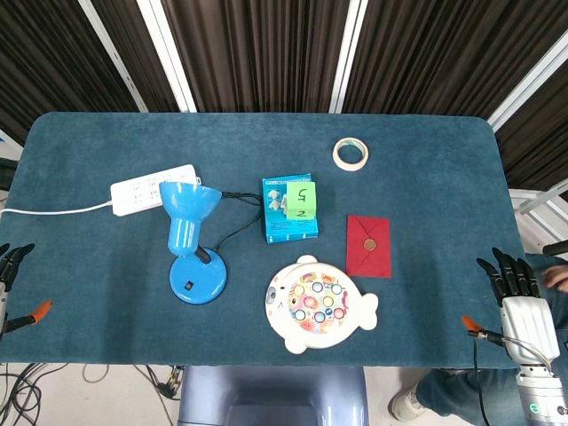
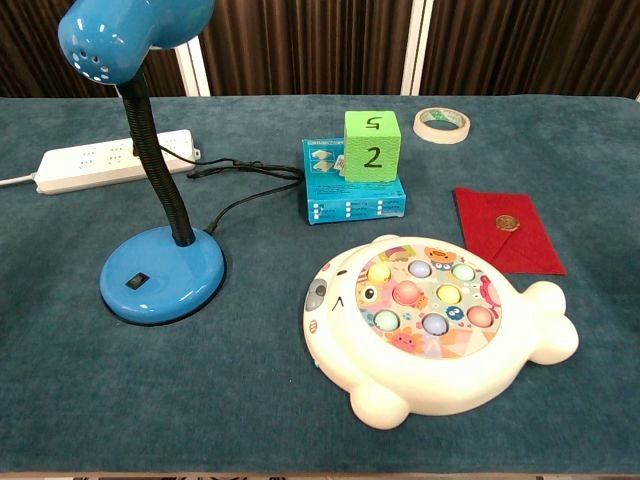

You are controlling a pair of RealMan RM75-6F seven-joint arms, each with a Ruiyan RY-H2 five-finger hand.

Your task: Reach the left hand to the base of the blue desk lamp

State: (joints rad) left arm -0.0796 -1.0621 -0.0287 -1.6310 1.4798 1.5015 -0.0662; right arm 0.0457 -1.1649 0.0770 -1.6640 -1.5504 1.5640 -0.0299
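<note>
Tabletop (image 1: 89, 302), blue cloth: 1 blue desk lamp (image 1: 189, 232), round base (image 2: 163, 274) at front left, shade tilted over it. 1 white power strip (image 1: 151, 188) behind the lamp, black cord running to it. 1 blue box (image 1: 290, 209) carrying 1 green cube (image 2: 372, 145) marked 5 and 2. 1 tape roll (image 1: 351, 153), 1 red envelope (image 1: 369, 245), 1 white fish toy (image 2: 435, 325). Left hand (image 1: 11, 266) at the left edge, well apart from the base, partly cropped, open, holding nothing. Right hand (image 1: 515, 288) at the right edge, fingers spread, holding nothing.
</note>
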